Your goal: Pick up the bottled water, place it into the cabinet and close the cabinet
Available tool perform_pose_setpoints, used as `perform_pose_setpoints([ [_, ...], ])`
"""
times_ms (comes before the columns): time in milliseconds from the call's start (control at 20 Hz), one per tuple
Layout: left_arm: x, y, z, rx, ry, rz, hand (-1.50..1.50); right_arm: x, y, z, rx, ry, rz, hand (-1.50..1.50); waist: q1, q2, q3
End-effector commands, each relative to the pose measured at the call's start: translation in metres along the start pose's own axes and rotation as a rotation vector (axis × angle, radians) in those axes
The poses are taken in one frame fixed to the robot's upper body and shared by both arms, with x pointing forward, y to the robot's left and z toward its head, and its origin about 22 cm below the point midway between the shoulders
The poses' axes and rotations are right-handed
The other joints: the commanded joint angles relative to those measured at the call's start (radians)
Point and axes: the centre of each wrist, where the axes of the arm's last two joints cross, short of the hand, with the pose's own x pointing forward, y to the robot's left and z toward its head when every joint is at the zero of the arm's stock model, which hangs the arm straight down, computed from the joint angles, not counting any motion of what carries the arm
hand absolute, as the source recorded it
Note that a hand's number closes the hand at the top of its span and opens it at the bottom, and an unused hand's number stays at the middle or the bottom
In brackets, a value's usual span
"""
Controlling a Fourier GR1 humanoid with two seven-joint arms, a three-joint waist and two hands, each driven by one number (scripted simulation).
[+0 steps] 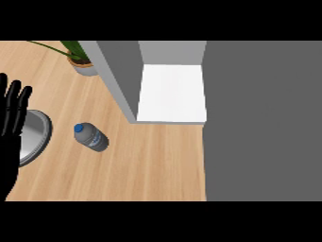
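Note:
A small clear water bottle (91, 137) with a blue cap lies on the wooden counter, cap pointing to the upper left. The cabinet (170, 92) stands behind it to the right, its white inside showing and its grey door (114, 80) swung open toward me at the right. My left hand (2, 123) rests open at the view's left edge, fingers straight up, well left of the bottle and apart from it. My right hand does not show.
A round metal bowl (38, 134) sits partly behind my left hand. A potted plant (80, 59) stands at the back, left of the cabinet. A large grey surface (271, 123) fills the right side.

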Motion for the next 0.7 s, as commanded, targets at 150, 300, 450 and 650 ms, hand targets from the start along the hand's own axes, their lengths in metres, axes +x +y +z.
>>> perform_pose_setpoints([
  [150,0.018,0.016,0.002,0.116,-0.035,-0.106,-1.50,0.010,-0.006,0.024,0.031,-0.054,-0.016,-1.50,-0.026,0.007,-0.023],
  [300,-0.015,-0.007,0.003,0.208,0.205,0.042,-1.50,-0.003,-0.003,0.033,0.113,0.179,-0.121,-1.50,-0.036,0.013,-0.023],
  [450,-0.010,-0.012,0.018,0.209,0.240,0.036,-1.50,0.033,0.000,0.049,0.131,0.210,-0.149,-1.50,-0.036,0.004,-0.024],
  [650,0.021,-0.022,0.025,0.224,0.234,0.029,-1.50,0.054,0.000,0.071,0.126,0.235,-0.142,-1.50,-0.030,0.005,-0.023],
])
